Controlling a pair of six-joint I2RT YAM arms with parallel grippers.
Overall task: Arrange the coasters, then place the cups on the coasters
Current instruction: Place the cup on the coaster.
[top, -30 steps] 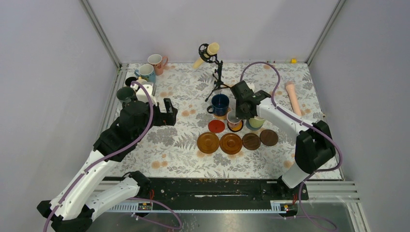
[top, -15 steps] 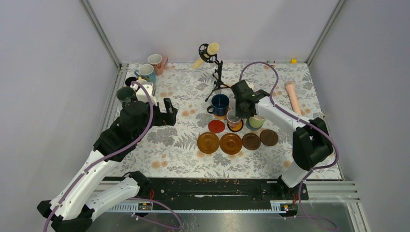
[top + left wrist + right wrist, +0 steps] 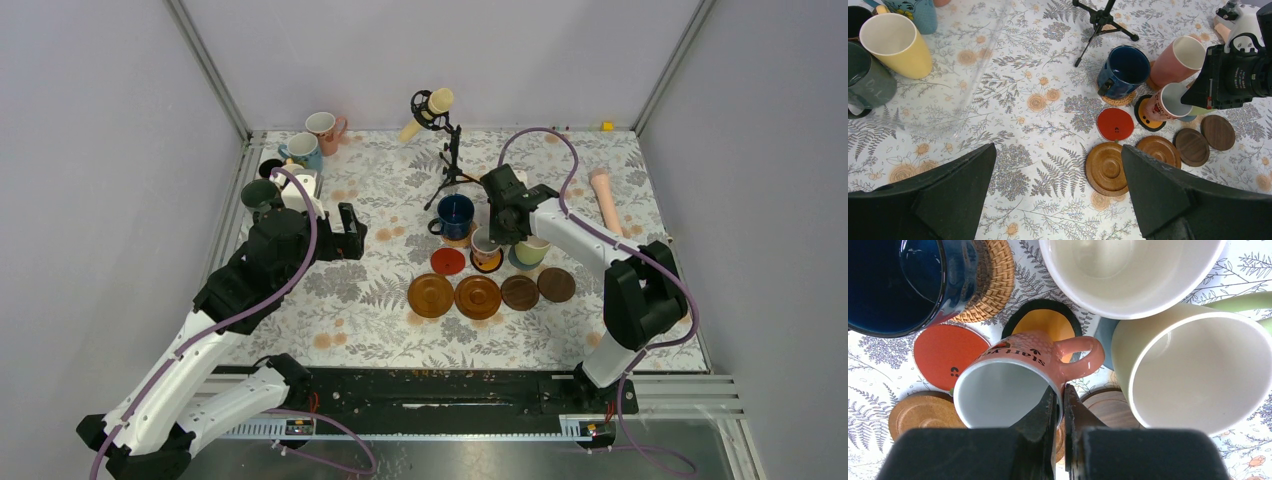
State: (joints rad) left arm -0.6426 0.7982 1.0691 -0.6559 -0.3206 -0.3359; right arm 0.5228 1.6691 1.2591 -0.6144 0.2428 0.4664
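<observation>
- pink mug (image 3: pixel 1018 367): the lettering on its wall is upside down in the right wrist view and reads "start yo…"; the rest is hidden.
- red coaster (image 3: pixel 948 352): it carries small dark marks that cannot be read.
- dark green mug (image 3: pixel 868 80): it bears faint pale lettering that is illegible.
- right gripper (image 3: pixel 1059 392): the fingers are pressed together on the pink mug's rim just beside the handle, one inside and one outside.
- The pink mug is tilted, with its base over the black-rimmed orange coaster (image 3: pixel 1048 322) at the centre of the top view; whether they touch cannot be told.
- Crowding: the navy mug (image 3: pixel 893 285) on a woven coaster (image 3: pixel 993 285) is at upper left, the pale green mug (image 3: pixel 1193 375) is at right and a tall pink mug (image 3: pixel 1178 60) is behind, all close around the pink mug.
- left gripper (image 3: pixel 1058 200): it is spread wide and holds nothing, over bare floral cloth (image 3: pixel 380 320) left of centre.
- wooden coasters (image 3: pixel 478 297): four lie in a row at lower centre with bare tops, and open cloth runs below them to the near edge.
- yellow mug (image 3: pixel 895 45): it stands at upper left beside the dark green mug.
</observation>
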